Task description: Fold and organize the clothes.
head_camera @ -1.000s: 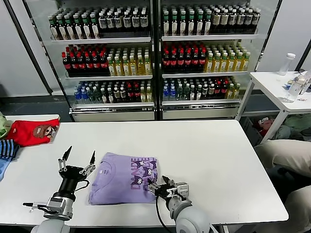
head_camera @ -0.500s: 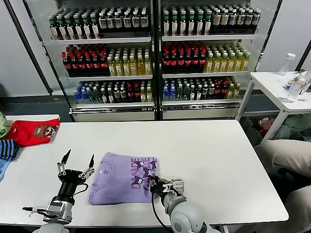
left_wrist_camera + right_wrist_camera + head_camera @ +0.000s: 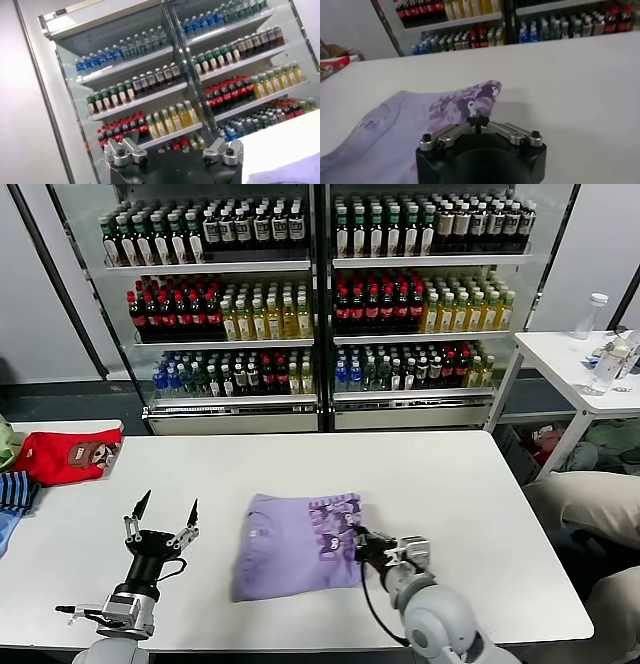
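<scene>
While right gripper (image 3: 357, 542) jaws pinch folded lavender T-shirt (image 3: 292, 556), left gripper (image 3: 162, 517) gapes.

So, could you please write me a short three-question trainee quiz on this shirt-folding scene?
1. True or false: the left gripper is shut on the T-shirt.
2. Which gripper pinches the shirt's printed edge?
A. left
B. right
C. neither
3. Fill in: the red garment lies at the table's far ____ corner, robot's side.

Key: 1 false, it stands open beside the shirt, apart from it; 2 B; 3 left.
</scene>
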Motion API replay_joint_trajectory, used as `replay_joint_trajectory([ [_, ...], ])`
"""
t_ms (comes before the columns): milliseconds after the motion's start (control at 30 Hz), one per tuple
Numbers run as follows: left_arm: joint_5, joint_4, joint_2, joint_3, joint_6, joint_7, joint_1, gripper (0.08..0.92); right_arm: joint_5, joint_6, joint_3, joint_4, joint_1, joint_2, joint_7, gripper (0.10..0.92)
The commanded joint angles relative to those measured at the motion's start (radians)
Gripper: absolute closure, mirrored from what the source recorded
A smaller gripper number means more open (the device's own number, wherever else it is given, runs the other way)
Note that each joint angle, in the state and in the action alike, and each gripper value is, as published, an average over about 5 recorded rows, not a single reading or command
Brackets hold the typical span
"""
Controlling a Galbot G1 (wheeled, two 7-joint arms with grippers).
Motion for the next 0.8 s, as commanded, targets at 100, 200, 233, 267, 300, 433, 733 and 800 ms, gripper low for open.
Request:
replay_joint_trajectory([
  [100, -0.006, 0.052, -0.011, 0.006, -0.066, 0.039, -0.033, 0.177, -0.094, 0.000, 0.119, 0.092, -0.079, -0.085, -0.061, 0.876],
  [200, -0.005, 0.070, -0.016, 0.005, -0.085, 0.049, -0.048, 0.177, -0.125, 0.004, 0.177, 0.121, -0.097, -0.114, -0.084, 0.798],
  [233, -0.005, 0.079, -0.018, 0.003, -0.092, 0.057, -0.055, 0.177, -0.134, 0.008, 0.196, 0.122, -0.099, -0.121, -0.089, 0.772],
  [267, -0.004, 0.090, -0.021, 0.000, -0.101, 0.065, -0.064, 0.177, -0.149, 0.016, 0.211, 0.118, -0.099, -0.125, -0.091, 0.738],
  [300, -0.003, 0.103, -0.024, -0.003, -0.110, 0.071, -0.074, 0.177, -0.175, 0.027, 0.222, 0.108, -0.097, -0.125, -0.091, 0.712],
  [433, -0.006, 0.141, -0.034, -0.010, -0.116, 0.075, -0.112, 0.177, -0.363, 0.096, 0.222, 0.050, -0.077, -0.111, -0.106, 0.600],
  [733, -0.067, 0.145, -0.015, -0.005, 0.014, 0.080, -0.170, 0.177, -0.474, 0.261, 0.217, -0.123, 0.061, -0.092, -0.125, 0.340],
  [800, -0.090, 0.137, -0.003, -0.003, 0.048, 0.084, -0.180, 0.177, -0.483, 0.276, 0.216, -0.144, 0.078, -0.083, -0.125, 0.280],
])
